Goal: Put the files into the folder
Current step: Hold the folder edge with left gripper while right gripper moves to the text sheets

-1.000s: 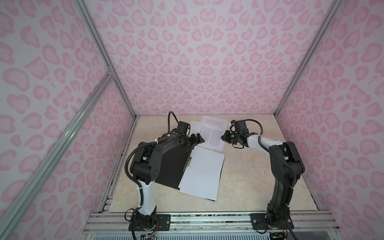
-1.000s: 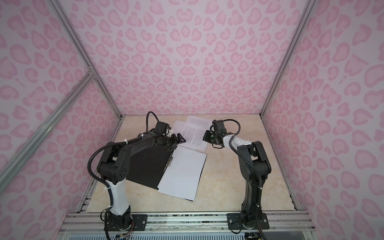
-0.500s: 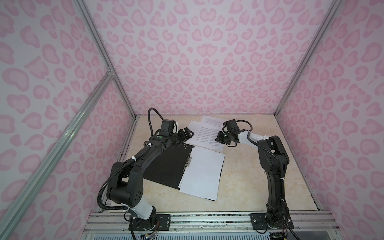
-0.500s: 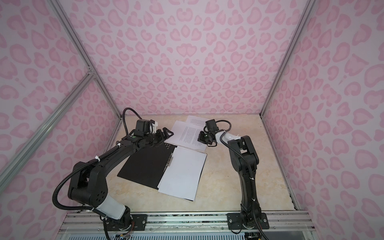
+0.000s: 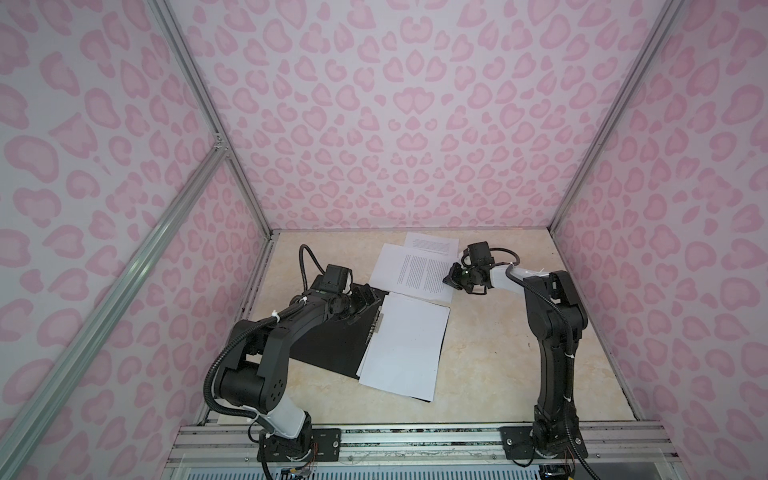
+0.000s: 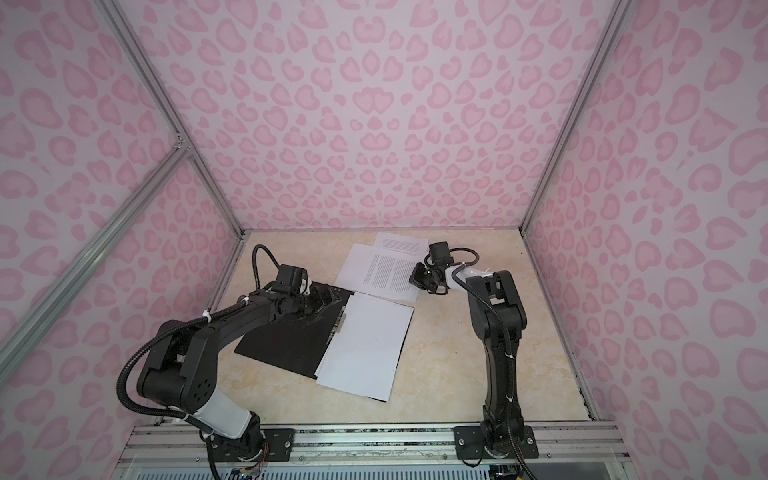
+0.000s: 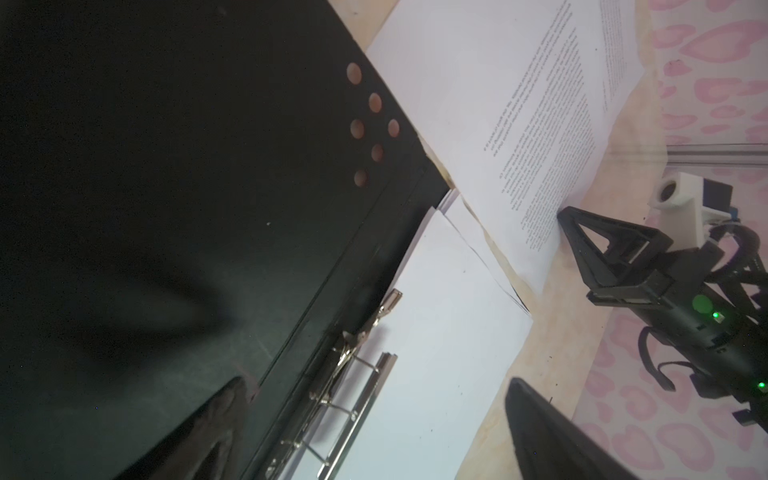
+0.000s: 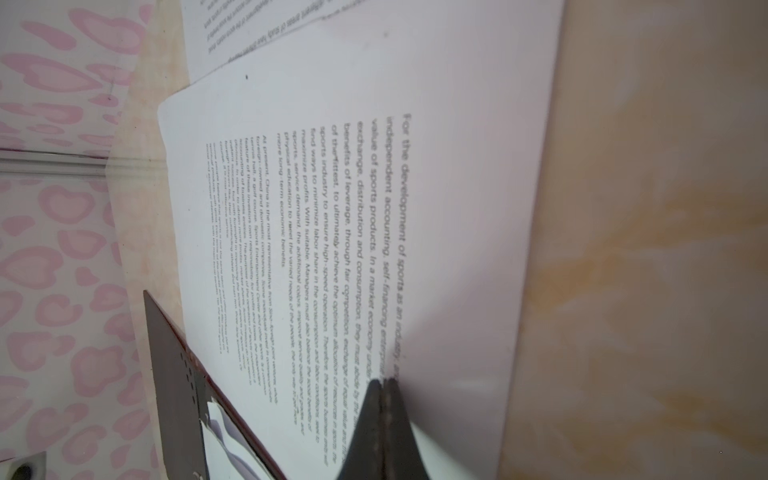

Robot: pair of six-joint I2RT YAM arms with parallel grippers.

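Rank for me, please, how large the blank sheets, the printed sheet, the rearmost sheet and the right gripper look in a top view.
1. blank sheets
2. printed sheet, farther back, so perhaps truly equal
3. rearmost sheet, mostly covered
4. right gripper

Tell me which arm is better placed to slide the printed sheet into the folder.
Right, probably: the right gripper, jaws shut, sits at the edge of the printed sheet; the left gripper hangs open over the folder.

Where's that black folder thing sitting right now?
In both top views the folder lies open on the table's left half, beneath the left gripper, with plain white sheets covering its right side and printed pages just beyond its far corner.
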